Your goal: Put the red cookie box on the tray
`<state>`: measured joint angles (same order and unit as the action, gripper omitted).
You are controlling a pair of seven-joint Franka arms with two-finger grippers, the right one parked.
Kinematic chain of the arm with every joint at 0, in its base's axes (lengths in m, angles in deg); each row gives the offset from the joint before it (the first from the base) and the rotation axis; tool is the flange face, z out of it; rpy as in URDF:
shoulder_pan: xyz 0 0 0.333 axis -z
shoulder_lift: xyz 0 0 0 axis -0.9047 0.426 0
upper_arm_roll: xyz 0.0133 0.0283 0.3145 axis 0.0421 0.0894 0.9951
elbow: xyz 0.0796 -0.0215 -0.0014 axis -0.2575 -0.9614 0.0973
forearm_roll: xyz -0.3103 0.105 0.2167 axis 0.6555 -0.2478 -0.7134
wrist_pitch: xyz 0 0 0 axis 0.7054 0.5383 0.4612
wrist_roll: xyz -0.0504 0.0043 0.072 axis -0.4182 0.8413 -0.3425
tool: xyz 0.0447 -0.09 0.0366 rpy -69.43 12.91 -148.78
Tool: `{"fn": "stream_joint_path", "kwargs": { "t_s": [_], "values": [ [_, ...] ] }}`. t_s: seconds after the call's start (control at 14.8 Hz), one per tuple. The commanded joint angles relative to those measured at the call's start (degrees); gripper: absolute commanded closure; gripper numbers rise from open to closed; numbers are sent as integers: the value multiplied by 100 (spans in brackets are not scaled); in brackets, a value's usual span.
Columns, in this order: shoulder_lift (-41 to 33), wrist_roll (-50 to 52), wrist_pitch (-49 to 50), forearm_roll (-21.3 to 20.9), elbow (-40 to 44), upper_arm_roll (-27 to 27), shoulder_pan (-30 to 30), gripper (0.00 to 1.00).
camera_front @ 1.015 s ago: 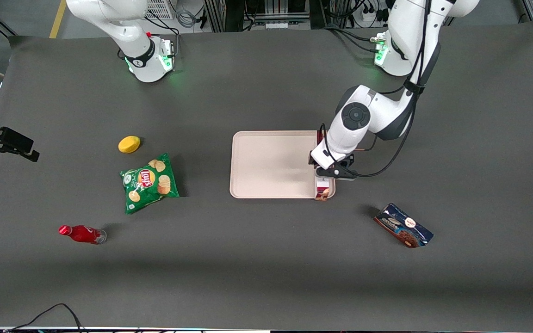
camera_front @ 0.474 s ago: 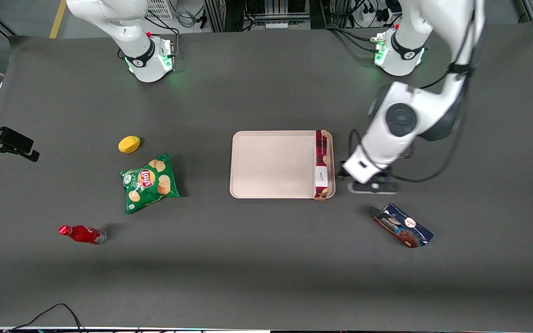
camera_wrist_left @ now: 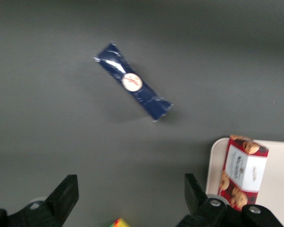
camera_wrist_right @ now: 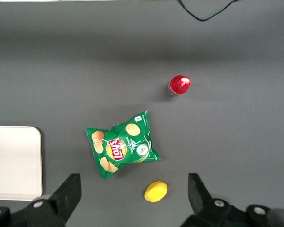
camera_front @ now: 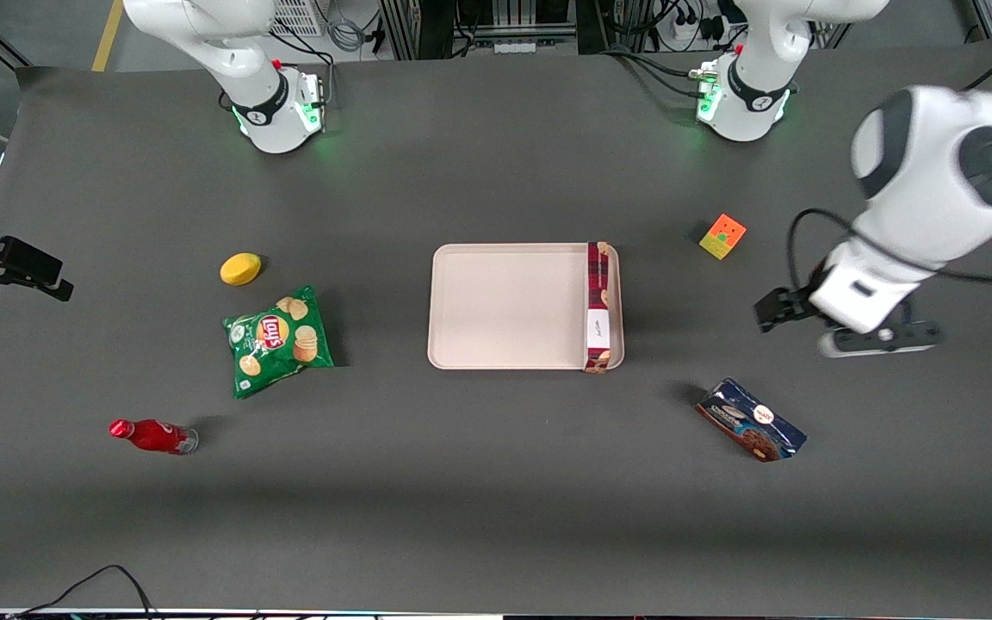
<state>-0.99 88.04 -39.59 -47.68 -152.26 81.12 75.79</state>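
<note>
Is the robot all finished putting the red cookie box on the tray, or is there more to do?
It looks finished. The red cookie box lies flat in the tray, along the edge toward the working arm's end of the table. Nothing is in hand: the gripper is open with its fingers empty, up above bare table, off toward the working arm's end and apart from the tray, near the blue cookie package. Nothing looks left to do.

red cookie box (camera_front: 599, 306) on the tray (camera_front: 505, 306), gripper (camera_front: 784, 308) off at the right of the frame.

the box lies along the tray's right edge at frame centre. the gripper hangs over bare table at right, well apart from the tray, between a colourful cube (camera_front: 722, 236) above it and a blue cookie package (camera_front: 751, 420) below. chips bag (camera_front: 277, 340), yellow fruit (camera_front: 240, 269) and red bottle (camera_front: 153, 436) sit at left.
</note>
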Motion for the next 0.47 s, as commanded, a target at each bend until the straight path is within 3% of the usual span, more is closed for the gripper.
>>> {"fn": "stream_joint_path", "kwargs": {
  "t_s": [0.0,0.41],
  "values": [
    [-607,-648,734,13,157,-76,-536,0],
    [-1224,-657,2209,-75,805,-111,-713,0]
  ]
}}
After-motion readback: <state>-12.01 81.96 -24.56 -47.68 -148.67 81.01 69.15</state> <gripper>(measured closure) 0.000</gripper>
